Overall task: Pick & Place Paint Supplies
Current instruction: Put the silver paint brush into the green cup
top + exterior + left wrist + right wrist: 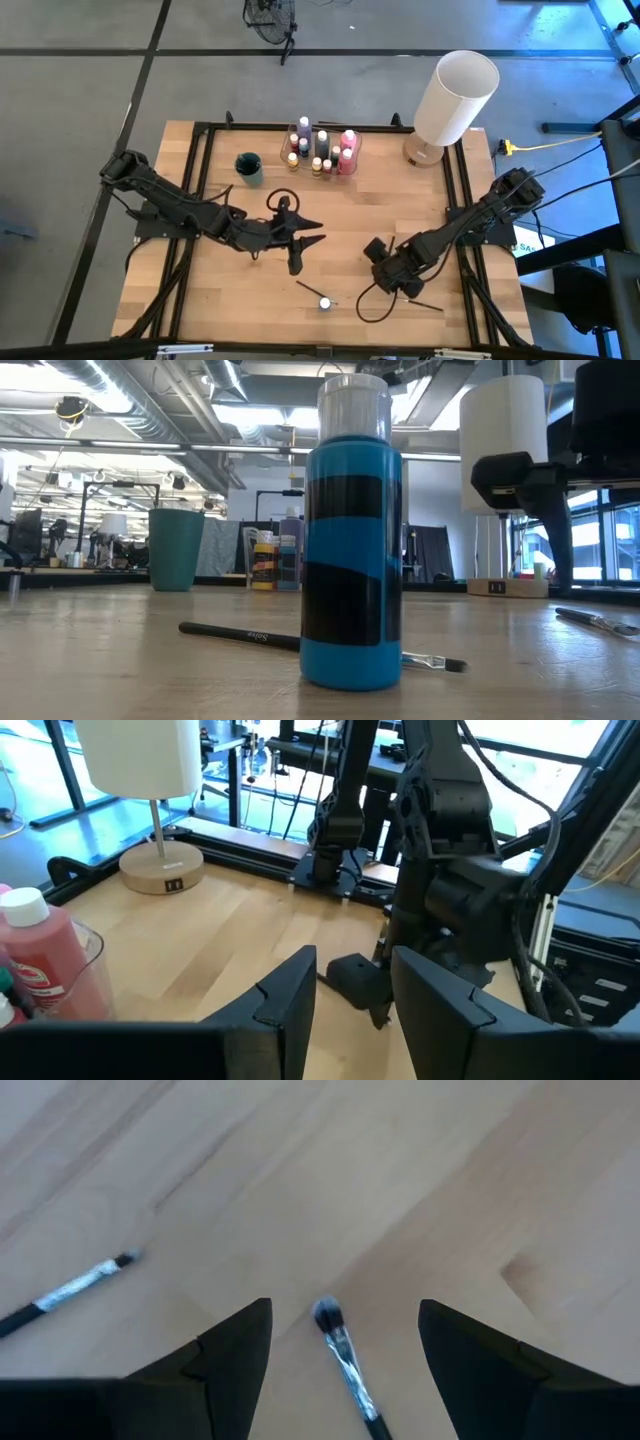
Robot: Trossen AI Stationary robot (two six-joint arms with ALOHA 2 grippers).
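Most bottles [322, 150] sit grouped at the table's far side, while my right gripper [345, 1342] hangs open and empty over a brush [345, 1355] (another brush [309, 290] and the blue bottle [352, 550] remain).

Left arm: reaches from the table's left edge toward the centre, gripper raised well above the table.
Left gripper [312, 233]: at mid-table, fingers [290, 995] parted, nothing between them.
Right arm: reaches in from the right edge, bent downward.
Right gripper [345, 1342]: pointed down at the tabletop, fingers spread wide, empty.
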